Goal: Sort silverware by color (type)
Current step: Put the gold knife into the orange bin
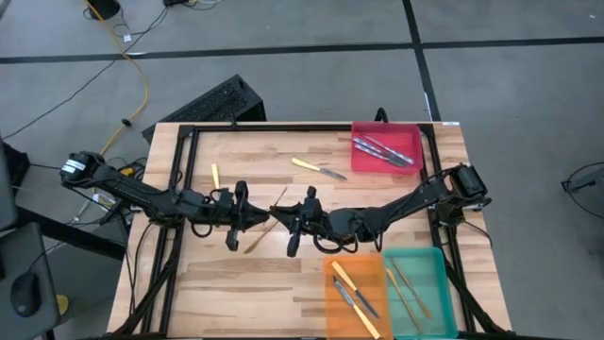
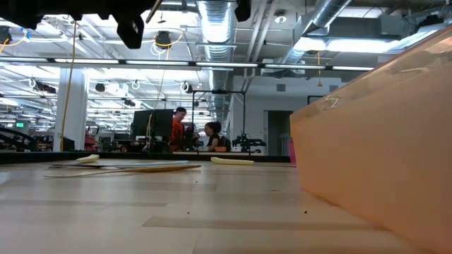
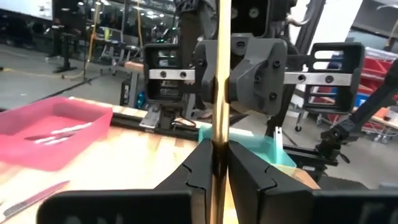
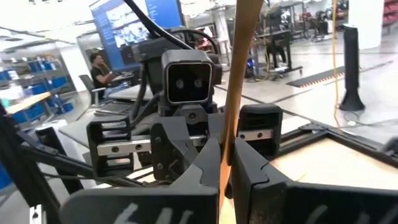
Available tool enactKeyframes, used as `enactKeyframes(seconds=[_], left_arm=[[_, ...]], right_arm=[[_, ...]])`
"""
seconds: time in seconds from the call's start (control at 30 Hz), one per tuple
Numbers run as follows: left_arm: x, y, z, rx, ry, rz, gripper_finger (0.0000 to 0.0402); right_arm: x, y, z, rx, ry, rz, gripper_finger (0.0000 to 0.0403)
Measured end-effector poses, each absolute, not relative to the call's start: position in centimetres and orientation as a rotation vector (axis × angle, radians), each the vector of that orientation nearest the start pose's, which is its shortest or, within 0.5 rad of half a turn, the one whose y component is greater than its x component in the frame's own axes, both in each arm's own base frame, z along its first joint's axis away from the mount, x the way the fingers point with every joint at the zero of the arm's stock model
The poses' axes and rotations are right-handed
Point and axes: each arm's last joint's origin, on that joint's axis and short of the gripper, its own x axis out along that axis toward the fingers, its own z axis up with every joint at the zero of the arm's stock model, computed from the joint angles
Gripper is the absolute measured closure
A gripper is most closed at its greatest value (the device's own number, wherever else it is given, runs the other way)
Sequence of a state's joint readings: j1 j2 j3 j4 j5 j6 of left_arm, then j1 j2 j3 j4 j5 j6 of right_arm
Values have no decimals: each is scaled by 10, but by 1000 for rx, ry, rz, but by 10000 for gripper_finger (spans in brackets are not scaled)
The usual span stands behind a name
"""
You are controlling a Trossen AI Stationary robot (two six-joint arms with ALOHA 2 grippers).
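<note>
A tan wooden utensil (image 1: 269,219) of the silverware hangs above the middle of the table, between my two grippers, which face each other. My left gripper (image 1: 257,217) comes from the table's left and is shut on it. My right gripper (image 1: 286,220) comes from the right and is shut on it too. A yellow-handled knife (image 1: 319,169) and a small yellow-handled piece (image 1: 215,176) lie flat on the table farther back. My left gripper (image 3: 219,171) pinches the wooden utensil's shaft (image 3: 219,134) between its two fingers, about mid-length. The fingers come level from the table's left and lie across it. The utensil is lifted clear of the table and slants. My right gripper (image 4: 225,165) pinches the same shaft (image 4: 229,124) between its two fingers, right beside the left gripper's hold. Its fingers come level from the table's right, across the utensil. Both ends of the utensil stick out free.
A red tray (image 1: 413,132) with blue-handled pieces stands at the far right. An orange tray (image 1: 332,312) with yellow-handled pieces and a teal tray (image 1: 439,283) with wooden ones stand at the near right. The near left of the table is bare wood.
</note>
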State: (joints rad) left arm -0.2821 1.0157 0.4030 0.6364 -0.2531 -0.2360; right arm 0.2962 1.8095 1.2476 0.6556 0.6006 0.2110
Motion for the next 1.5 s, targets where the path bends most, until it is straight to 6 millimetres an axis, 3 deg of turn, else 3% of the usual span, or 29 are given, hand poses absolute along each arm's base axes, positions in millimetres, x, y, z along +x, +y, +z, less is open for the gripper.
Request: enactKeyframes(seconds=[0.3,0.53,0.83,1.0,1.23,1.5], left_arm=[[205,-52,228,-269,74,-28,320],[203,-52,217,-343,191,-3,283],[201,-51,207,-425,287,42,280],[201,-50,207,-448,283,64,280],[200,-51,205,-454,306,70,280],[198,-58,204,-482,324,48,280]], right_arm=[[398,108,291,269,-134,-328,381],[380,129,290,263,-34,-468,381],[304,171,315,373,129,-484,381],[250,181,327,524,222,-448,381],[188,183,323,731,428,-462,381],[153,184,298,890,812,-694,381]])
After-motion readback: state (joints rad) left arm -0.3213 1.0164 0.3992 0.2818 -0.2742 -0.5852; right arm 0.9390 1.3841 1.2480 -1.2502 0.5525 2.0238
